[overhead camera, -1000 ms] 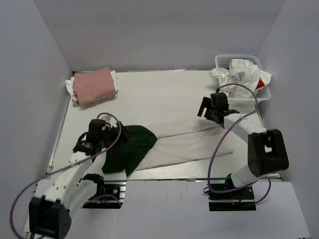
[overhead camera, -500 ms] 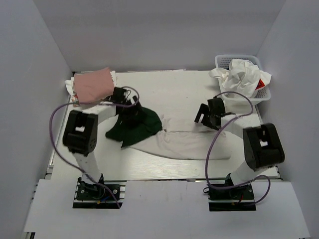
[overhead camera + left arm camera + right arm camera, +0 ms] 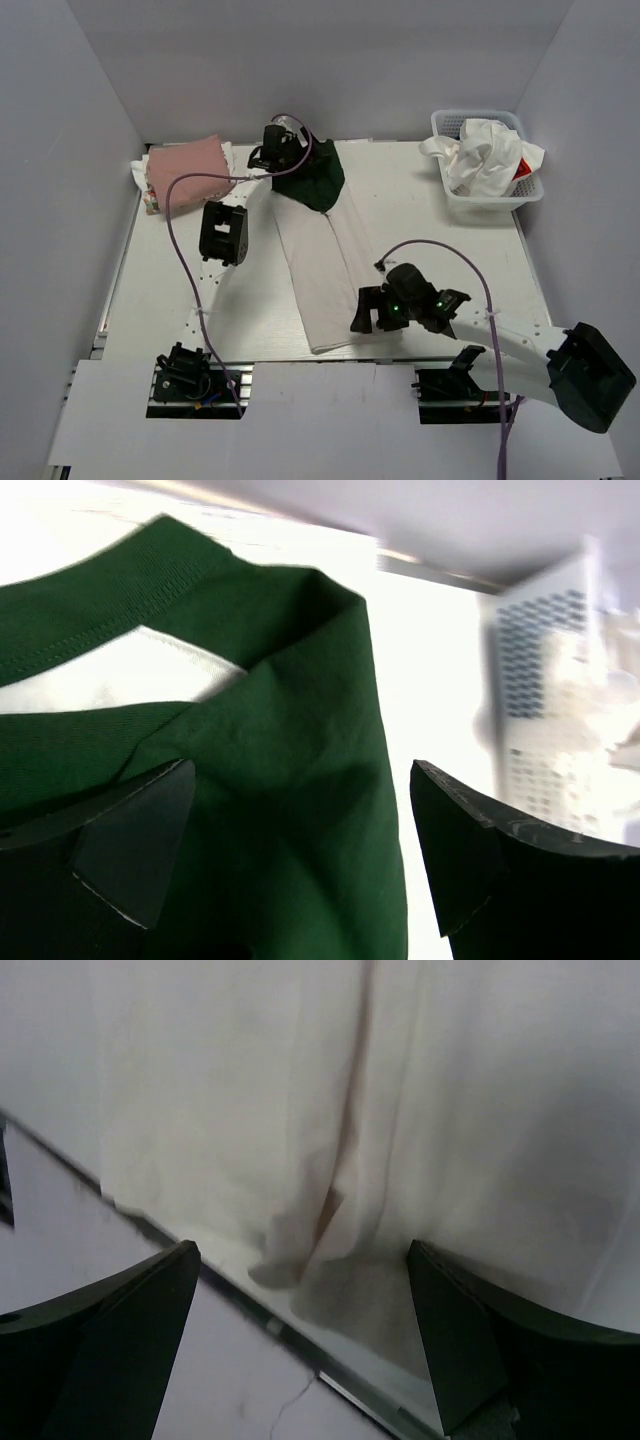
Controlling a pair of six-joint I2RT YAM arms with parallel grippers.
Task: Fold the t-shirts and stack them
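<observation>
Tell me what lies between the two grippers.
The green-sleeved white t-shirt, lying as a long strip from the left gripper to the right gripper, as the top external view shows.

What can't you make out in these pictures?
- Basket, left wrist view: blurred and washed out, contents unreadable.
- Red mark in the basket, top view: too small to read.
- What lies under the pink shirt, top view: covered, only edges show.
- Green-and-white shirt, right wrist view: cut off by the picture's edges, only white cloth shows.
</observation>
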